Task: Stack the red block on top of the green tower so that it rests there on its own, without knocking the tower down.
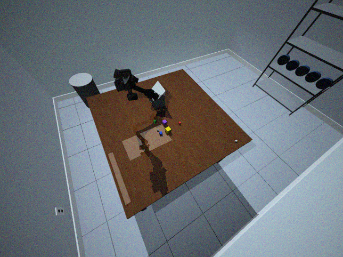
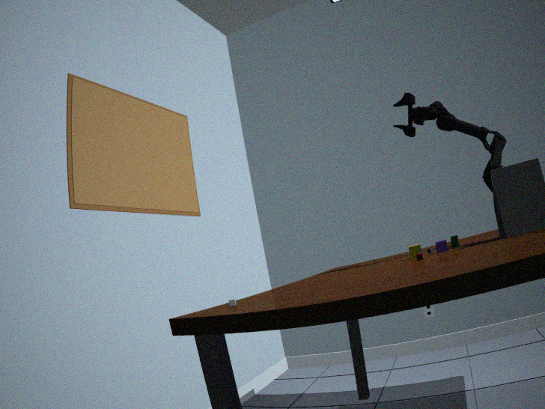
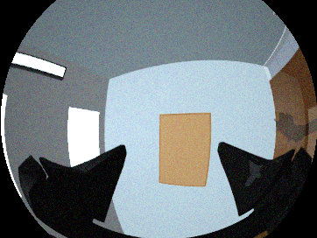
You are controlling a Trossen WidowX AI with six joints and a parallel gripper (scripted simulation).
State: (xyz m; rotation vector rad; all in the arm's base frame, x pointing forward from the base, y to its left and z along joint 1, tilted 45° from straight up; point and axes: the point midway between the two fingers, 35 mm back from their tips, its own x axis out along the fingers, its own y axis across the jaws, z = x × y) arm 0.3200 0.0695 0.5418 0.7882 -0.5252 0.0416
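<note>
From where I stand, the arm is stretched out high above the table (image 2: 352,282), and its gripper (image 2: 403,114) hangs in the air with the jaws spread about as wide as they go, nothing between them and nothing touching them. It points level across the room toward the orange board (image 2: 127,149) on the far wall, and in the wrist view that board (image 3: 184,148) sits framed between the two dark fingers. Down on the table top, well below the gripper, the red block (image 1: 179,122) lies by itself, a little apart from the cluster of other blocks. The green tower (image 1: 154,121) stands upright near the purple block (image 1: 164,121), with the yellow block (image 1: 167,129) and a small blue block (image 1: 160,133) close by.
</note>
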